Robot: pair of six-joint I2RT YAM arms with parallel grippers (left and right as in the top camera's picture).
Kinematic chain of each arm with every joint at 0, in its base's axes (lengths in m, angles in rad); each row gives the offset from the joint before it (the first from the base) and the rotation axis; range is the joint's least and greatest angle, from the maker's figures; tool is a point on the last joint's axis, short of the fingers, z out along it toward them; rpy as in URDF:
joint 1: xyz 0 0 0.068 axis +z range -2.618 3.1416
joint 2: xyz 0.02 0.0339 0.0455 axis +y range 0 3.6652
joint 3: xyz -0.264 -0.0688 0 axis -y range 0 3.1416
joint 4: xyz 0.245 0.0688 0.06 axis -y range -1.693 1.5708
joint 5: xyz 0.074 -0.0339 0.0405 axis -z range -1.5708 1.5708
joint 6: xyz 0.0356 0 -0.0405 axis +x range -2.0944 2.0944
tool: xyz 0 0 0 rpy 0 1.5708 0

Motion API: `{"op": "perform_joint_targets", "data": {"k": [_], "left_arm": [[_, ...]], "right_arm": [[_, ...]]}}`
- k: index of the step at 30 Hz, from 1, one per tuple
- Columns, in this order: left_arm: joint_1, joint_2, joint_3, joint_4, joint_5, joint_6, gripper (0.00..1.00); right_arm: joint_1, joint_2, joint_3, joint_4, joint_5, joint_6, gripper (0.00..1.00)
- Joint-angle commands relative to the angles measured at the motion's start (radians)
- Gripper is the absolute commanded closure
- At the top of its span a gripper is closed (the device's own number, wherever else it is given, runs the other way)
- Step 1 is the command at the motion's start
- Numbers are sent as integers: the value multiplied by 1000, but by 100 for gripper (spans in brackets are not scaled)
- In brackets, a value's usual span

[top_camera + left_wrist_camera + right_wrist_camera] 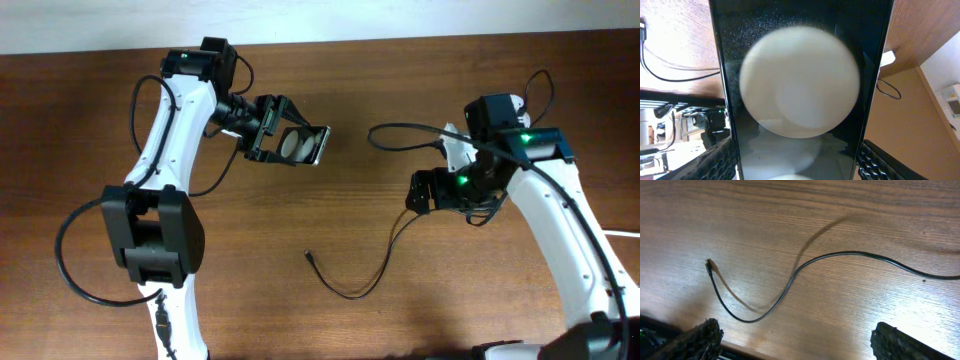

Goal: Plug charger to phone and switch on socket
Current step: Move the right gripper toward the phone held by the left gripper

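My left gripper (272, 128) is shut on the phone (303, 145), a black glossy slab reflecting two round white spots, and holds it tilted above the table. The phone fills the left wrist view (800, 85), clamped between both fingers (797, 165). The charger's thin black cable (375, 275) lies on the wood, with its plug tip (310, 257) free at centre. In the right wrist view the plug tip (710, 265) lies ahead and left of my right gripper (800, 345), which is open and empty. In the overhead view, that gripper (418, 193) hovers right of the cable. The socket (453, 142) is mostly hidden under the right arm.
A thick white cord (625, 235) shows at the right edge. Black arm cables loop near both arms. The wooden table (300, 320) ends at a pale wall along the back. The left arm's base (155, 235) stands at the left.
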Motion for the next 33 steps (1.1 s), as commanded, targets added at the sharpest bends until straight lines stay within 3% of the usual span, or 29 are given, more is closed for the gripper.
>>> {"op": "perform_joint_targets", "data": {"k": [1, 3, 6, 14, 18, 22, 29, 33], "left_arm": [[8, -9, 25, -12, 38, 37, 79], [8, -9, 25, -22, 38, 47, 80], [8, -9, 25, -24, 39, 60, 80], [8, -9, 25, -26, 59, 58, 82], [8, -9, 25, -26, 62, 58, 85], [7, -9, 25, -27, 65, 58, 87], [-48, -9, 25, -14, 0, -60, 84], [-120, -9, 25, 68, -23, -143, 85]], "right_arm": [[-3, 19, 14, 52, -12, 7, 1], [-4, 19, 14, 167, 45, 121, 1], [-4, 19, 14, 251, 40, 151, 0], [-5, 18, 90, 251, -238, 217, 4], [-5, 18, 177, 235, -387, 236, 15], [-5, 12, 232, 202, -387, 335, 18], [-3, 12, 232, 216, -385, 383, 22], [24, 12, 231, 217, -340, 402, 24]]}}
